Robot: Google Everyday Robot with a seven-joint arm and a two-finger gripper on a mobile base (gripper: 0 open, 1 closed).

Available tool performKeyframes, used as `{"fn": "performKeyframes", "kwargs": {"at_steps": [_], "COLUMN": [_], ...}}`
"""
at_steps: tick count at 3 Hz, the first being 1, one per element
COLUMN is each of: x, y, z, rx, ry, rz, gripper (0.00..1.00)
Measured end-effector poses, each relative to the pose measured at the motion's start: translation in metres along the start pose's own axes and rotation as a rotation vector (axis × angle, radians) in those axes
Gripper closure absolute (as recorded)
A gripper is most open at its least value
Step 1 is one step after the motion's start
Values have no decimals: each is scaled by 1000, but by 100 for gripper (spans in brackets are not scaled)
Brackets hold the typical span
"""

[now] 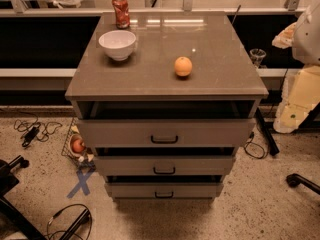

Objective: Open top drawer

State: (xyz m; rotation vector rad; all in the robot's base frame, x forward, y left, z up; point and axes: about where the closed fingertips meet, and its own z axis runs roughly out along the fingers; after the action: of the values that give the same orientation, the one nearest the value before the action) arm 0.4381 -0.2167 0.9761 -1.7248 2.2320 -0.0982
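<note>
The grey-taupe cabinet [165, 79] stands in the middle of the camera view with three drawers. The top drawer [210, 132] is the widest, with a small dark bar handle [164, 139] at its centre. Its front stands a little forward of the cabinet top, with a dark gap [165, 110] above it; its inside is in shadow. The two narrower drawers [200, 164] [195, 189] sit below. My gripper is in view at the right edge; a white rounded shape [309, 34] at the right edge may be part of my arm.
A white bowl [118, 44], a red can [120, 11] and an orange [183, 66] sit on the cabinet top. On the floor are cables [35, 129], a wire basket [75, 144], a blue tape cross [81, 181] and chair legs [302, 181]. Yellowish white bulk [300, 96] stands at right.
</note>
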Motion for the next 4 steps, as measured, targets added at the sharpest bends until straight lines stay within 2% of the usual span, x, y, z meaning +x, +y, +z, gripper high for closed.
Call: {"fn": "performKeyframes", "kwargs": {"at_steps": [1, 2, 3, 4], "x": [-2, -9, -11, -12], "y": [-1, 1, 27, 48], "z": [1, 34, 84, 135], "rx": [11, 29, 31, 47], "ry": [-7, -53, -109, -129], "rz": [0, 1, -43, -97], "gripper": [0, 0, 0, 0]}}
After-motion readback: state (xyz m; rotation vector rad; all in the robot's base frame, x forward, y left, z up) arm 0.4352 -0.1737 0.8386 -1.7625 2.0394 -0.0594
